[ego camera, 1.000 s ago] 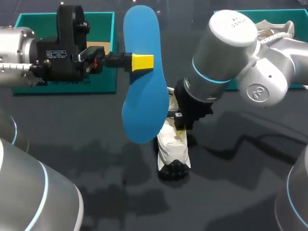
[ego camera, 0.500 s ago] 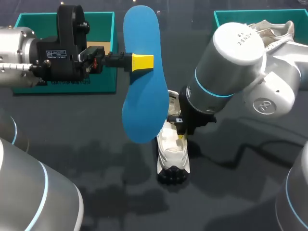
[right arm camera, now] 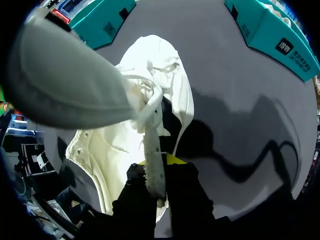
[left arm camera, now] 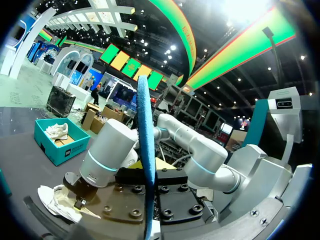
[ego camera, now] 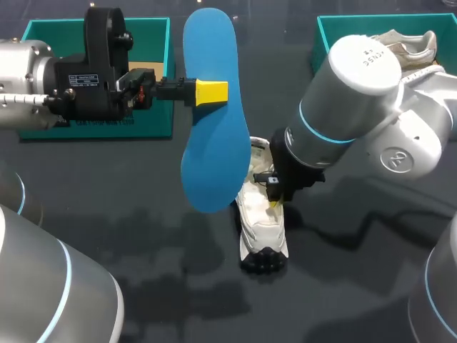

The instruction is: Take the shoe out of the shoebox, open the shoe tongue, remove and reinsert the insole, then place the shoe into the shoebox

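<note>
My left gripper (ego camera: 211, 92) hangs above the table, shut on a blue insole (ego camera: 214, 143) that stands on its edge. The left wrist view shows the insole (left arm camera: 144, 150) edge-on between that gripper's (left arm camera: 148, 172) fingers. A white shoe (ego camera: 263, 223) lies on the dark table just right of the insole, its black-soled end toward the front. My right gripper (ego camera: 275, 201) sits low over the shoe's opening. In the right wrist view it (right arm camera: 159, 172) is shut on a flat white lace (right arm camera: 152, 160) that runs up from the shoe (right arm camera: 115, 150). A pale blurred flap (right arm camera: 60, 85) hides the shoe's far side.
A teal shoebox (ego camera: 151, 123) stands at the back left behind my left arm. A second teal box (ego camera: 327, 39) at the back right holds another pale shoe (ego camera: 403, 43). My right arm's thick elbow (ego camera: 357, 93) looms over the table's right half.
My right gripper has moved right and toward the front, dragging the white shoe with it by the lace. My left arm and the insole have stayed still.
</note>
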{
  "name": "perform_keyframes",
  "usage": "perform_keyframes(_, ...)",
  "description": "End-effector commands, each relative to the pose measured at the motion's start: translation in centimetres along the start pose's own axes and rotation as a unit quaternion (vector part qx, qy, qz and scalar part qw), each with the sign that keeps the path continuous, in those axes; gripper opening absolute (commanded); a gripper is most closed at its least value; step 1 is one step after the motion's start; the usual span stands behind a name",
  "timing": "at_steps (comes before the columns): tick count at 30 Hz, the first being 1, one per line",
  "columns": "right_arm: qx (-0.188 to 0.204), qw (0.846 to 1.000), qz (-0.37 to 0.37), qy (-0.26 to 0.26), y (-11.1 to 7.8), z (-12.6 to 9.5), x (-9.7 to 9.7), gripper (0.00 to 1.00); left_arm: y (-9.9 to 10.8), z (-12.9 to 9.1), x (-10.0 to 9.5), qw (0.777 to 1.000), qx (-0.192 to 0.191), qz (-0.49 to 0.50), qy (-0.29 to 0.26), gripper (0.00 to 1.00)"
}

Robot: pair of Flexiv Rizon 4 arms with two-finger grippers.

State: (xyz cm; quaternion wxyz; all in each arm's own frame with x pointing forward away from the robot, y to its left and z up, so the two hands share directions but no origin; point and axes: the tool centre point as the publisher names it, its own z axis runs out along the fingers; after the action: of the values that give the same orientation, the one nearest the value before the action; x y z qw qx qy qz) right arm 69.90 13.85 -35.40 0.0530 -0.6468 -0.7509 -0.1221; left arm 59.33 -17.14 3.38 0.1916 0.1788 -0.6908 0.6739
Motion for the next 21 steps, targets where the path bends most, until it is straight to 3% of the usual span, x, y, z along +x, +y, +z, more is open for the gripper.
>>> perform_keyframes(1,0.005,1.0,0.003,0.017,0.4,1.3,-0.3,0.0,0.0,0.2,-0.1,1.0,0.0,0.0,0.0,0.0)
perform_keyframes(19,0.004,0.999,0.023,0.035,-0.2,2.9,-0.6,0.0,0.0,0.2,-0.1,1.0,0.0,0.0,0.0,0.0)
perform_keyframes(20,0.003,0.999,0.025,0.036,-0.3,3.0,-0.6,0.03,0.0,0.2,-0.1,1.0,0.0,0.0,0.0,0.0)
perform_keyframes(21,0.003,0.999,0.025,0.037,-0.3,3.0,-0.5,0.21,0.0,0.2,-0.1,1.0,0.0,0.0,0.0,0.0)
